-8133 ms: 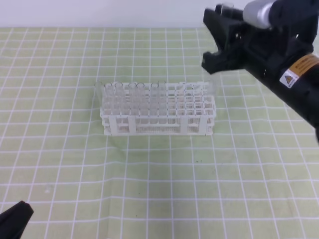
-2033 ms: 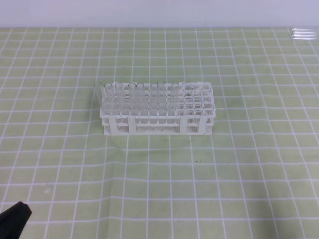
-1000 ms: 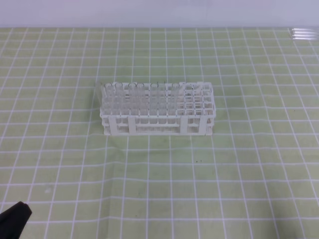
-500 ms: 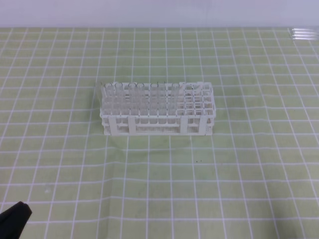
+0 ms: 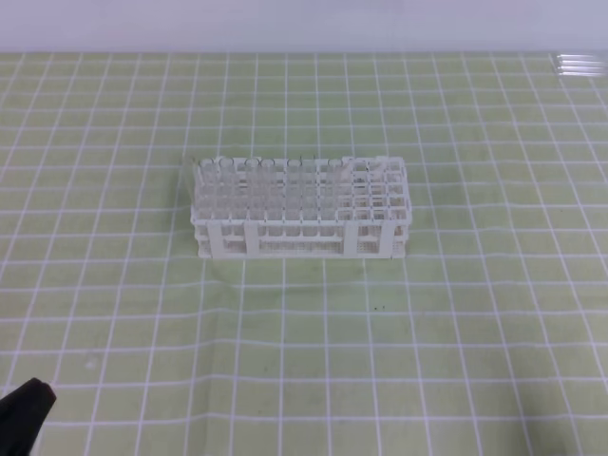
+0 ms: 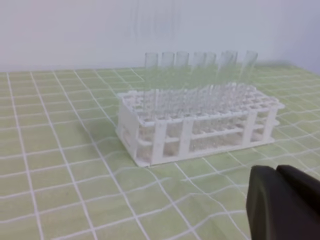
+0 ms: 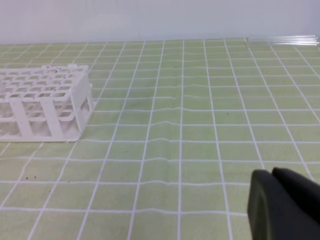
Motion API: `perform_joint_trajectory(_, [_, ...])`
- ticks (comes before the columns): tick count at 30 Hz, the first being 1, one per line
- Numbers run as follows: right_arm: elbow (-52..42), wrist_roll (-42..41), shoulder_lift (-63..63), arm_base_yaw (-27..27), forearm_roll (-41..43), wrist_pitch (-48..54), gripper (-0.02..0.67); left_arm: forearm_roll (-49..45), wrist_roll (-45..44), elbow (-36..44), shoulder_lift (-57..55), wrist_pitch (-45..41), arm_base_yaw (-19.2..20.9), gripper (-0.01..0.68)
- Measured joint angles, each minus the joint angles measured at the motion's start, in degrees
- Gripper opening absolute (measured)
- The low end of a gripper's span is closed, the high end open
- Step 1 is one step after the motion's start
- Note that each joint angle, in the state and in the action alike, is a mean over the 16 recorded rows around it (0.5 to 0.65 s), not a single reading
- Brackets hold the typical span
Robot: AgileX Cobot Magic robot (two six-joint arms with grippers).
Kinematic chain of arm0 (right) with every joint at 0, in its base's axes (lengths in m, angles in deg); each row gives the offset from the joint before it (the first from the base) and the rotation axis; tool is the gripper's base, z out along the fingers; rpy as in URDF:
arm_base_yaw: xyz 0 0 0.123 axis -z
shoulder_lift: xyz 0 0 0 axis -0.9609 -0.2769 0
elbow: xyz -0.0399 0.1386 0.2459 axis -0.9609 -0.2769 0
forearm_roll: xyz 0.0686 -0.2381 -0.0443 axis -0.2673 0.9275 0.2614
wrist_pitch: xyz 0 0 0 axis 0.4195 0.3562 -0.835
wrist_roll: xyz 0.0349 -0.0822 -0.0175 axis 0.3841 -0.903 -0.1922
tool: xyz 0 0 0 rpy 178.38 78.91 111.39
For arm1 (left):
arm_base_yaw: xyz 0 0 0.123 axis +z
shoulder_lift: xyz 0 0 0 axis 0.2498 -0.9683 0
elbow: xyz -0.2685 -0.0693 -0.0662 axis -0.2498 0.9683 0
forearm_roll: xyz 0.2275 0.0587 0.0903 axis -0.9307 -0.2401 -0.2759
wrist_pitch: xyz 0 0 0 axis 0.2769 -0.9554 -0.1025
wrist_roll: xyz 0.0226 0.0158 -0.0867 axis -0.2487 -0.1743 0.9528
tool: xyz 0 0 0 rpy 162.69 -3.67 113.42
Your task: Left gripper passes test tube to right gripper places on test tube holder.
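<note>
The white test tube holder [image 5: 302, 209] stands mid-table, and it also fills the middle of the left wrist view [image 6: 200, 127]. Several clear test tubes [image 6: 200, 70] stand upright in its left and middle holes; its right end [image 7: 47, 102] holds none. Only a black tip of my left gripper [image 5: 34, 391] shows at the bottom left corner, far from the rack. Its fingers [image 6: 277, 171] lie pressed together with nothing between them. My right gripper [image 7: 272, 173] is out of the exterior high view; its own camera shows its fingers shut and holding nothing, low on the right of the rack.
A few loose clear tubes [image 5: 581, 64] lie side by side at the table's far right back corner, seen too in the right wrist view as loose tubes [image 7: 282, 40]. A green mat with a white grid [image 5: 380, 361] covers the table.
Eight seconds ago the right arm hung over the rack's right end; it has since left the exterior high view. In the last second only the left gripper's tip shifted slightly.
</note>
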Motion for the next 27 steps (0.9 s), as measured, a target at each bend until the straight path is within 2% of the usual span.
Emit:
perform_joint_trajectory(4, [0.0,0.0,0.0,0.0,0.0,0.0,-0.015,-1.0,1.2,-0.1,0.2,3.3,5.2,-0.002])
perform_joint_trajectory(12, [0.0,0.0,0.0,0.0,0.0,0.0,-0.015,-0.7,6.2,-0.3,1.0,10.3,19.2,-0.002])
perform_joint_trajectory(15, [0.0,0.0,0.0,0.0,0.0,0.0,-0.015,-0.7,7.9,-0.3,1.8,11.9,22.8,-0.002])
perform_joint_trajectory(20, [0.0,0.0,0.0,0.0,0.0,0.0,-0.015,-0.7,10.2,-0.1,3.0,13.2,26.1,-0.002])
perform_joint_trajectory(27, [0.0,0.0,0.0,0.0,0.0,0.0,-0.015,1.3,8.5,0.0,3.7,13.5,26.7,-0.002])
